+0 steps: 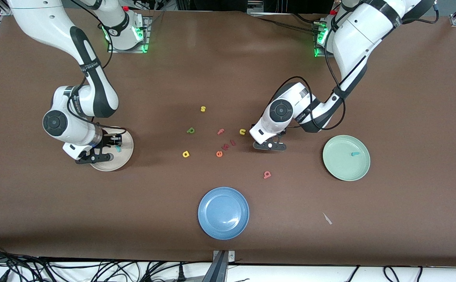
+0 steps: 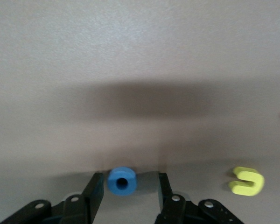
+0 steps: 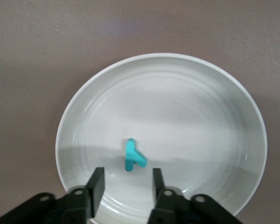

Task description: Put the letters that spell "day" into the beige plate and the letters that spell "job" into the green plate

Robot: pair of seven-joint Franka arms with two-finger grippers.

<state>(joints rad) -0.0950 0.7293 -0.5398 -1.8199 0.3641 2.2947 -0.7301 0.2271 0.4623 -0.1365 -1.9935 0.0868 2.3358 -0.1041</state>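
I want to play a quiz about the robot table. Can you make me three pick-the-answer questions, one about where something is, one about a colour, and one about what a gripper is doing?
1. Where is the teal y?
A. in the blue plate
B. in the beige plate
C. on the bare table

2. What colour is the ring o between the left gripper fingers?
A. blue
B. pink
C. orange

3. How are the right gripper fingers over the beige plate?
A. clamped on the y
B. apart, holding nothing
C. holding a plate rim

Answers:
1. B: the right wrist view shows the y lying in the pale plate.
2. A: the left wrist view shows a blue ring on the table between the open fingers.
3. B: both fingers stand apart, and the y lies free on the plate.
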